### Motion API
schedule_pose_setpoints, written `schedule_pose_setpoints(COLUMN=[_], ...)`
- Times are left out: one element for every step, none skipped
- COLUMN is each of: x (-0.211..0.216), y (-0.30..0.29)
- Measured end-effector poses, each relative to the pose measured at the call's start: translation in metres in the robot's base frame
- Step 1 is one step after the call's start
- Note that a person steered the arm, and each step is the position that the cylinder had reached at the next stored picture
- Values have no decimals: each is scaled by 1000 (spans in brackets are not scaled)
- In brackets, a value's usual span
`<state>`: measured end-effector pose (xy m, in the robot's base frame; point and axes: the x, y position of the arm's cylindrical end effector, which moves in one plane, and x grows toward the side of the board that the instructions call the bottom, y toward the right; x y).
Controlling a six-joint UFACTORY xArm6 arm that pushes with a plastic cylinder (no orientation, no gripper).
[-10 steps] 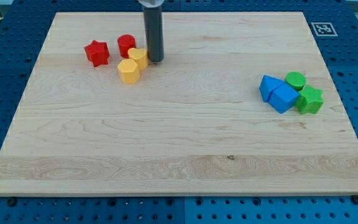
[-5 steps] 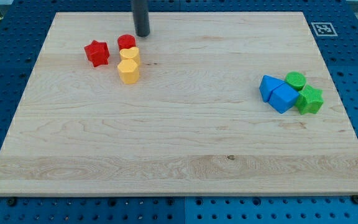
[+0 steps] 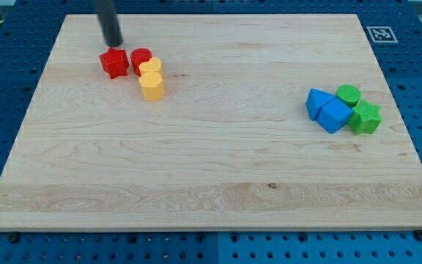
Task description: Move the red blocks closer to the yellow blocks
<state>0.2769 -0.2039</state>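
Observation:
A red star-shaped block (image 3: 113, 62) lies near the view's top left. A red round block (image 3: 140, 59) sits just right of it and touches a yellow heart-shaped block (image 3: 151, 70). A yellow hexagonal block (image 3: 152, 86) lies directly below the heart, touching it. My tip (image 3: 113, 43) stands just above the red star, a small gap away from it, and up-left of the red round block.
At the view's right, two blue blocks (image 3: 327, 110) and two green blocks (image 3: 360, 107) sit bunched together. A black-and-white marker tag (image 3: 379, 34) sits at the board's top right corner. The wooden board (image 3: 211, 176) lies on a blue perforated table.
My tip moved from right of the yellow heart up and then left to above the red star. The red round block and the yellow heart shifted slightly left and down.

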Motion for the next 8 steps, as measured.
schedule_pose_setpoints(x=[10,33,59,67,72,77,142,219], y=[-9,3,34,67,55,5,0,54])
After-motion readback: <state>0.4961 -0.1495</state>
